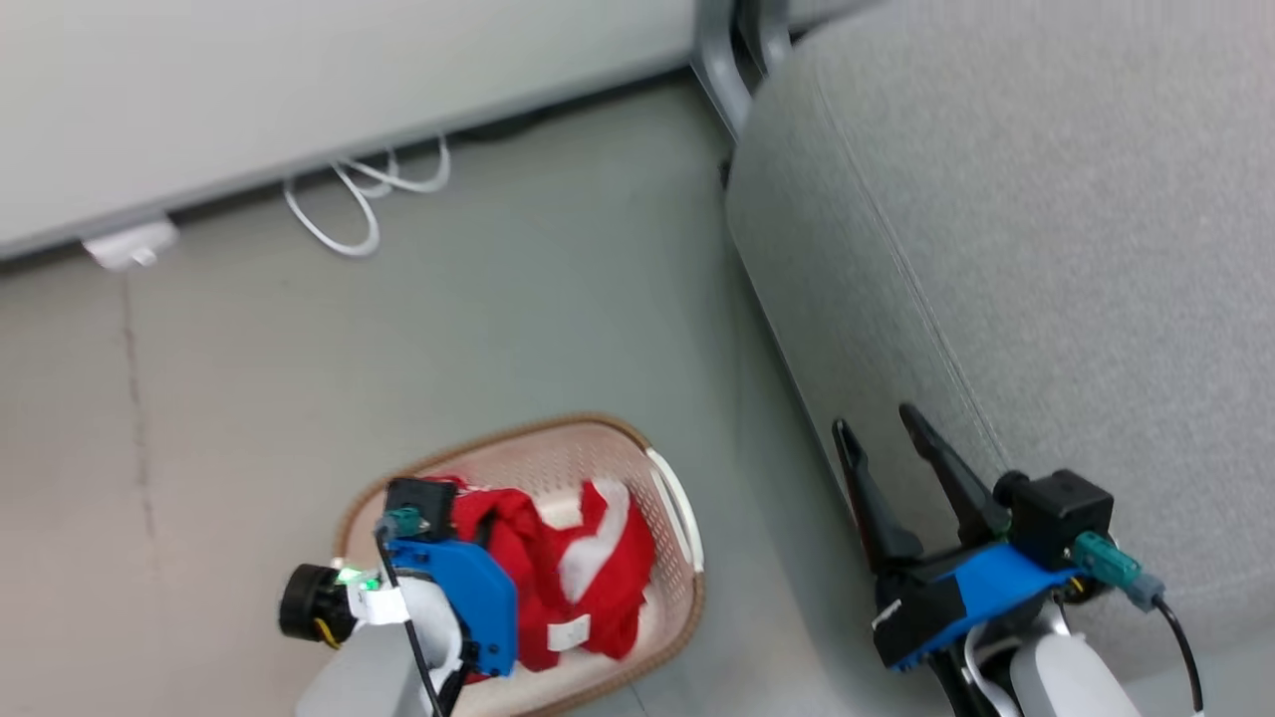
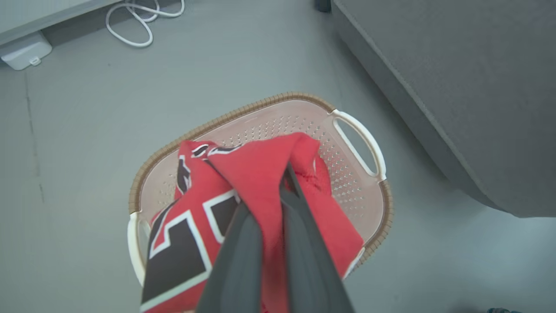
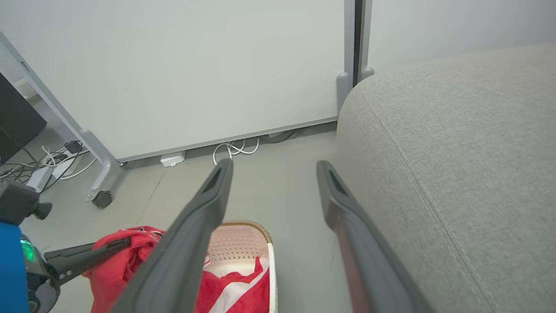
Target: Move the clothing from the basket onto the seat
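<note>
Left gripper [image 2: 284,178] is clamped tight on a fold of the red jersey [image 2: 191,226], bunched up over the basket [image 2: 260,104] at centre frame. Nothing's on the visible seat [image 1: 1046,249] yet, so both garments are left to move! The striped shorts [image 1: 598,558] lie in the basket, lower middle. Right gripper [image 1: 877,420] hangs wide open and empty, lower right, against the seat's edge. The floor [image 1: 498,329] is smooth and grey, with a white cable [image 1: 349,199] looped by the wall, upper left.

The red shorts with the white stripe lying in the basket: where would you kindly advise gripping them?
Probably the bunched fold beside the white stripe of the red shorts, coming down from above with the open right pincer: they lie crumpled in the cream perforated plastic basket, whose walls block sideways approaches.
</note>
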Available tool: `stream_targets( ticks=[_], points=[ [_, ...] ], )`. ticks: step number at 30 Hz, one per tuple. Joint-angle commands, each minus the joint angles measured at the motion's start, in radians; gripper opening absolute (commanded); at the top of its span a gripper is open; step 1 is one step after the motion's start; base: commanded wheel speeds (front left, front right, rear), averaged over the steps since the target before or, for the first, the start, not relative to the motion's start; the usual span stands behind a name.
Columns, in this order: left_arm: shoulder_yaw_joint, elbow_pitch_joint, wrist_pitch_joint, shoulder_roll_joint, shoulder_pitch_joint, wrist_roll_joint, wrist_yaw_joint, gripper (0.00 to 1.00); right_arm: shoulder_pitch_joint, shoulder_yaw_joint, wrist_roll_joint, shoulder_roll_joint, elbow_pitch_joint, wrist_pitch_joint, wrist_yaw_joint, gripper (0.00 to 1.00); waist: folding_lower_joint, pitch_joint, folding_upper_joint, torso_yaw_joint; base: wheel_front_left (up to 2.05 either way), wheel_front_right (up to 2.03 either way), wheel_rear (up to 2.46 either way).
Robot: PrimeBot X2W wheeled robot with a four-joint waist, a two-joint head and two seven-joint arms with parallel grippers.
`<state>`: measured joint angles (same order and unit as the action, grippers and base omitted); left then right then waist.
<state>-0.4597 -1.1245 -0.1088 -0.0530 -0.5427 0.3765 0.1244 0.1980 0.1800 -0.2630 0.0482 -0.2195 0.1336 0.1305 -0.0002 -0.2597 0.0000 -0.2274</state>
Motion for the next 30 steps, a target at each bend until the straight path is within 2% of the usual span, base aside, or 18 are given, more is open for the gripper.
stream_targets(
  ticks=[1, 7, 13, 30],
  points=[
    [-0.026, 0.028, -0.007, 0.004, 0.014, 0.019, 0.006, 0.00, -0.029, -0.006, 0.008, 0.004, 0.009, -0.009, 0.000, 1.00, 0.0002, 0.132, 0.0000, 0.095, 0.00, 0.00, 0.00],
    [-0.183, 0.168, -0.011, 0.003, 0.032, 0.120, 0.008, 0.00, -0.118, -0.038, 0.015, 0.003, 0.040, -0.053, 0.000, 1.00, 0.0002, 0.224, 0.0000, 0.148, 0.00, 0.00, 0.00],
    [-0.304, 0.270, -0.022, 0.002, -0.017, 0.196, -0.004, 0.00, -0.176, -0.043, 0.015, 0.004, 0.073, -0.089, 0.000, 1.00, 0.0002, 0.277, 0.0000, 0.176, 0.00, 0.00, 0.00],
    [-0.554, 0.426, -0.006, 0.003, -0.215, 0.427, -0.082, 0.00, -0.192, -0.009, 0.018, 0.004, 0.109, -0.134, 0.000, 1.00, 0.0002, 0.319, 0.0000, 0.179, 0.00, 0.00, 0.00]
  ],
)
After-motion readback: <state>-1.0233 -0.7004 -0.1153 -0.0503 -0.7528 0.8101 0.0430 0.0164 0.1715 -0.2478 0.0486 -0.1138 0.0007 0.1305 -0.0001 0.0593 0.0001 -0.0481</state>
